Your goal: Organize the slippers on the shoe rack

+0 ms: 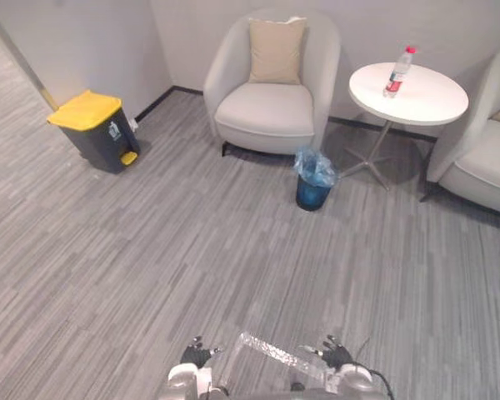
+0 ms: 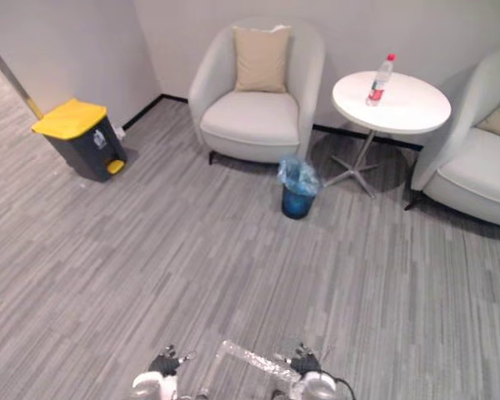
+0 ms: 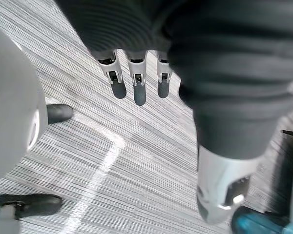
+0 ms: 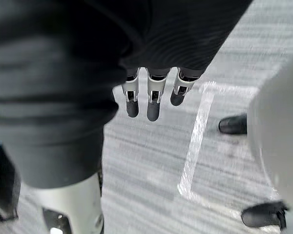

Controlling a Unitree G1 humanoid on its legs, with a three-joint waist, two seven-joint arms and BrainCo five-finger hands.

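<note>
Silver fingers of the left hand [image 3: 136, 83] and the right hand [image 4: 154, 100] hang straight and relaxed, holding nothing, low over the grey carpet [image 1: 192, 242] with a pale tape line [image 1: 267, 350] between them. Farther off stand a blue bin [image 1: 315, 179], a yellow-lidded bin [image 1: 92, 125], an armchair [image 1: 271, 83] and a round table [image 1: 408, 92] carrying a bottle [image 1: 397, 72]. Slippers and shoe rack appear nowhere ahead, so which hand lies nearer cannot be judged.

You see the second armchair [image 1: 483, 142] only in part, cut by the picture's right edge. Your left hand [image 1: 197, 356] and right hand [image 1: 333, 352] sit at the bottom edge, arms cropped. The bottle's [image 1: 399, 72] label is too small to read.
</note>
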